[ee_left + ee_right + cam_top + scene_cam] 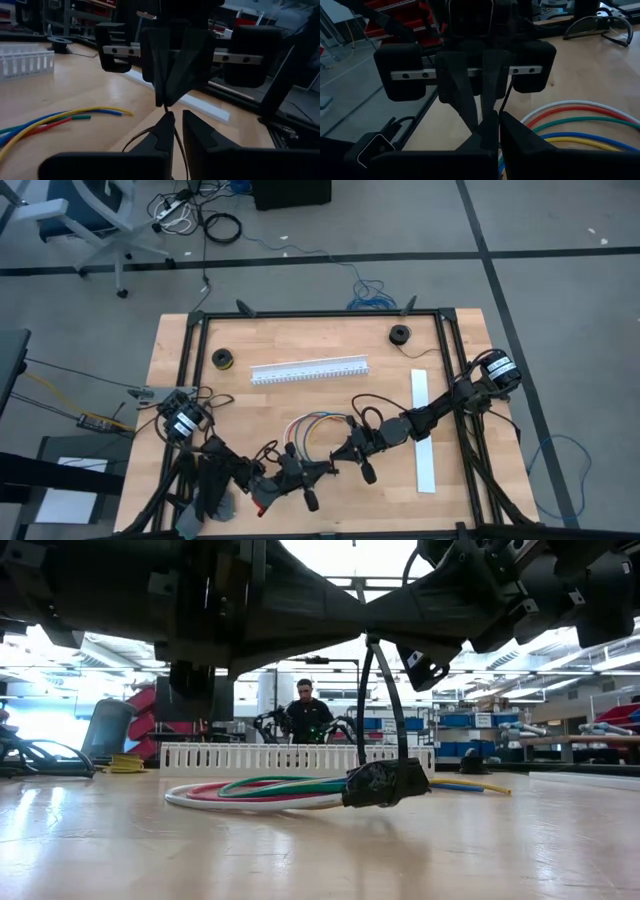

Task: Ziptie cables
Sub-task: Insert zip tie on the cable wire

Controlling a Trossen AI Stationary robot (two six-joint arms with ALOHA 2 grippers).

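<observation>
Cables: the cables [312, 427] lie as a loose loop of red, green, blue, yellow and white wires on the wooden table [200, 345], near its front middle, between the two grippers. In the low view the bundle [270, 790] lies flat on the table top, and a dark wrap [385, 783] sits around it at one end.
Table: a light wooden top with a black frame around the edge.
Left arm: it comes in from the front left corner, and the left gripper [312, 476] is well above the table just in front of the cable loop. Its fingers are closed; a thin black strap [170, 132] runs between the tips, but I cannot tell if it is really held.
Right arm: it reaches from the right edge toward the middle, and the right gripper [352, 452] is just beside the right end of the loop, facing the left gripper. Its fingers are closed.
White channel: a long slotted plastic channel [309, 370] lies behind the cables, well apart from them.
White strip: a flat white strip [422, 430] lies on the right part of the table, under the right arm.
Rolls: two small dark rolls [222, 358] [400, 334] stand near the far edge.
Person: a person [305, 712] is in the room behind the table.
</observation>
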